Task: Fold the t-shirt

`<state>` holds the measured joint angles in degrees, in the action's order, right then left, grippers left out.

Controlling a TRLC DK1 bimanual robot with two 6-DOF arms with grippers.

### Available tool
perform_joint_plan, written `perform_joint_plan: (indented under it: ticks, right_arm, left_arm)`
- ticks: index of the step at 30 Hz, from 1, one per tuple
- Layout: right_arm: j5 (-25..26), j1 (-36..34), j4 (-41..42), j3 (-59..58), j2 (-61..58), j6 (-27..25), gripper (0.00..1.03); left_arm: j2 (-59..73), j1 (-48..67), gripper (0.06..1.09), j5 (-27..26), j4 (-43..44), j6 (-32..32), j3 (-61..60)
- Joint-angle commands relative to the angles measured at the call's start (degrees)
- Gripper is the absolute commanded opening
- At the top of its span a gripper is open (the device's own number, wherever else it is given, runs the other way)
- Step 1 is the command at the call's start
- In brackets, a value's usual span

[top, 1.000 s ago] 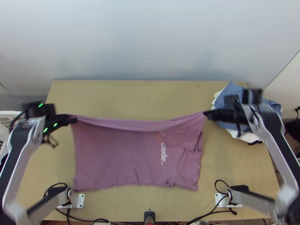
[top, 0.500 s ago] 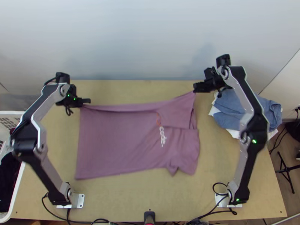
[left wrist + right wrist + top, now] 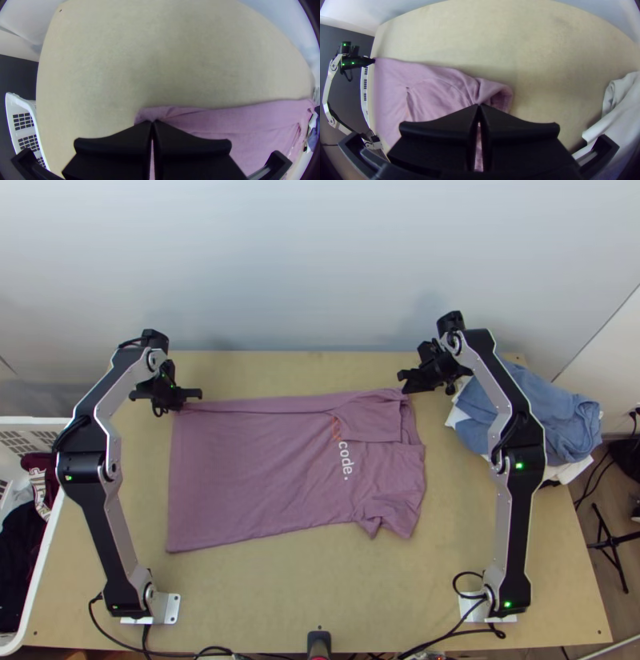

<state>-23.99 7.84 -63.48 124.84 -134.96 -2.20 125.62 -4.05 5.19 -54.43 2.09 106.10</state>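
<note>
Where the table (image 3: 304, 372) stretches bare beyond the t-shirt (image 3: 256, 468), you have room to the far edge.
Your left claw (image 3: 197, 394) and right claw (image 3: 404, 381) pinch its far corners, the cloth lying toward you.

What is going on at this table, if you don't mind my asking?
A shirt is being folded. The left gripper and the right gripper each have their jaws closed on it, one at either end of its far edge. It lies sideways across the table, its far side apparently doubled over, so the fold looks unfinished. Other clothes are heaped at the right.
</note>
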Motion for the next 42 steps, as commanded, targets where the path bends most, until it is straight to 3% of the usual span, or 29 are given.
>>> perform_joint_plan:
  ticks: [1,11,22,42]
  right_arm:
    - [-0.01,0.95,-0.33,-2.05,3.30,0.18,0.03]
    - [0.08,-0.01,-1.12,-7.41,6.46,-1.14,0.03]
    - [-0.09,-2.12,0.03,-18.49,13.05,-2.64,0.03]
    - [-0.18,-3.09,3.19,-25.61,14.02,-4.31,0.03]
  left_arm:
    - [-6.71,1.15,0.10,0.26,-2.69,1.87,-2.48]
    - [-16.73,1.86,0.10,0.17,-4.54,2.57,-9.95]
    - [-21.30,1.59,0.10,0.17,-1.46,3.45,-20.15]
    - [-25.95,4.93,0.10,0.17,1.35,6.97,-31.84]
